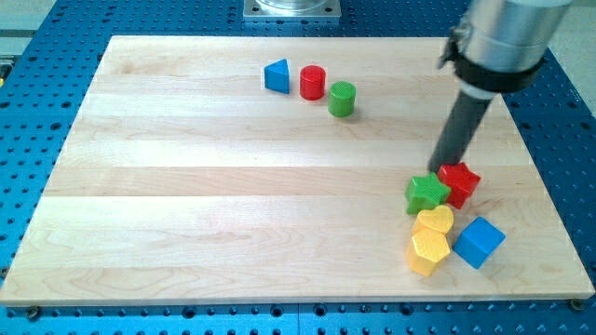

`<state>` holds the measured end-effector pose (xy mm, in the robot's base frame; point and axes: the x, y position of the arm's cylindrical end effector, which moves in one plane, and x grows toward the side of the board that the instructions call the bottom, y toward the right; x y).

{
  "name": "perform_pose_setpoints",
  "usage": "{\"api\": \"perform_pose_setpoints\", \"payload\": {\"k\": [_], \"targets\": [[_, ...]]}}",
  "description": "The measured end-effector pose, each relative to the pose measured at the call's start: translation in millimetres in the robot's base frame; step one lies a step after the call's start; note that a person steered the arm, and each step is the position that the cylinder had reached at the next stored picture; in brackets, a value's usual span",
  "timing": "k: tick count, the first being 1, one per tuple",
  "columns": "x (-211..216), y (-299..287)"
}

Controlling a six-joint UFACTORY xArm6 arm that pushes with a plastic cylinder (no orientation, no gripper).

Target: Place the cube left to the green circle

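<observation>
The blue cube (480,242) lies near the view's bottom right of the wooden board (186,205). The green circle (342,99), a short cylinder, stands near the view's top middle, far from the cube. My tip (440,167) rests at the top edge of a cluster, touching or nearly touching the green star (427,193) and the red star (459,182). The cube is below and right of my tip, apart from it.
A yellow heart (435,221) and a yellow hexagon (428,251) lie just left of the cube. A red cylinder (313,83) and a blue triangle (277,75) sit left of the green circle. The board's right edge is close to the cube.
</observation>
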<state>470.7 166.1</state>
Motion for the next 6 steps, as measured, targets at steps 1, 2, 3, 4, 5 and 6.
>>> {"api": "perform_pose_setpoints", "payload": {"k": [1,2,3,4,5,6], "targets": [[-57.6,-4.2],[-133.5,-11.0],[-192.7,-36.7],[-208.6,-119.7],[-201.9,-201.3],[-169.3,-218.4]]}}
